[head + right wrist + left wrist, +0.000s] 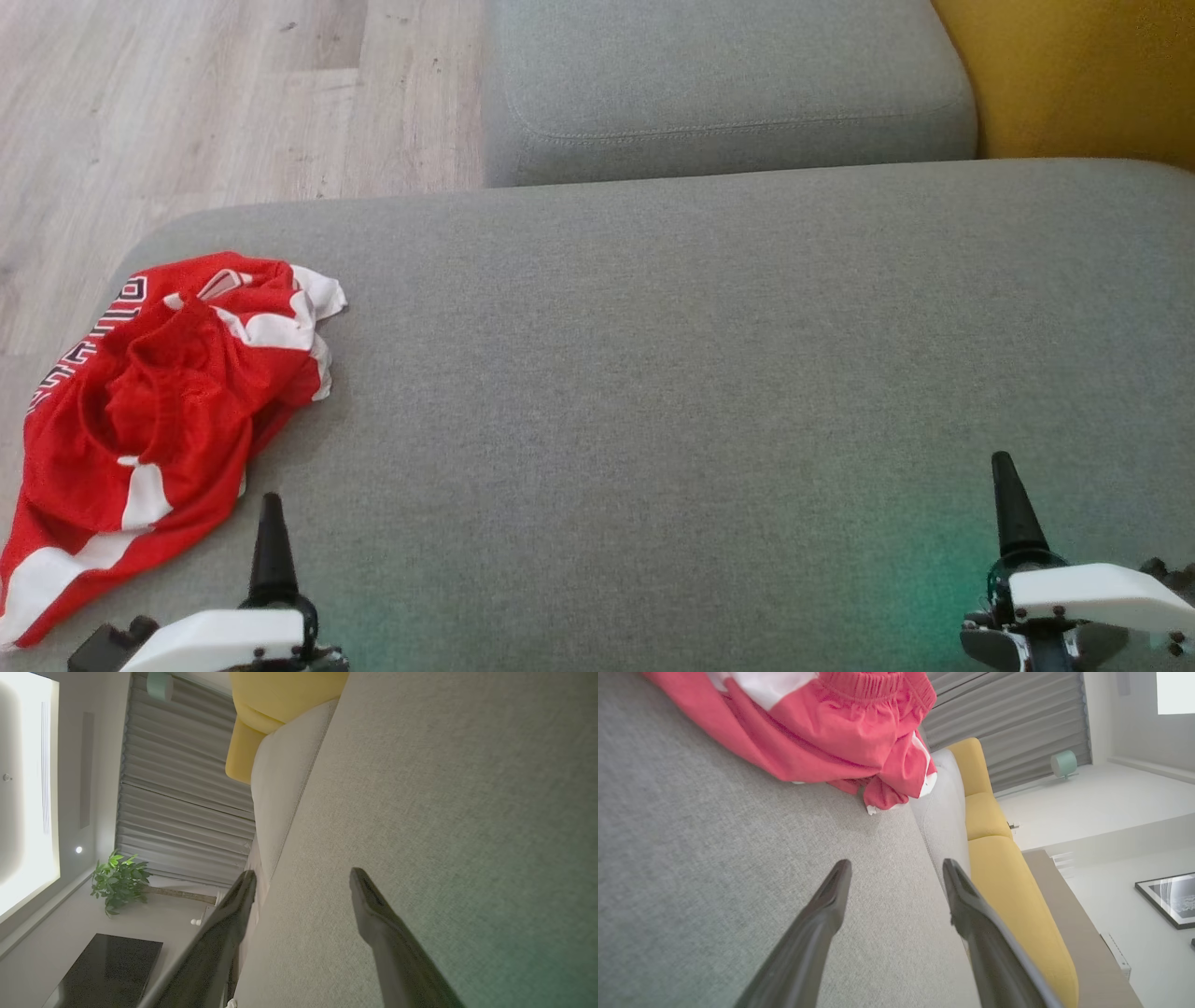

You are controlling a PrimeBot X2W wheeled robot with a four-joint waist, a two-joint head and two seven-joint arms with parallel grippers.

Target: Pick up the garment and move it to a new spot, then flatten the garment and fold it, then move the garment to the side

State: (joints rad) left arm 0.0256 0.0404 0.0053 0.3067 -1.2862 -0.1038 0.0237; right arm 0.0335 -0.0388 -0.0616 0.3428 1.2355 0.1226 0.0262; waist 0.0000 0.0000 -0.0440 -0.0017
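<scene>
Grey sofa cushion (700,373) bore a crumpled red-and-white sports garment (159,411) at its left edge; soft and light, it likely suited a pinch on a raised fold. Empty, the left gripper (896,865) and right gripper (303,873) hovered, fingers spread.

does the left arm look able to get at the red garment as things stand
Probably yes: the left end effector is open close beside the red garment, with bare grey cushion between them.
</scene>
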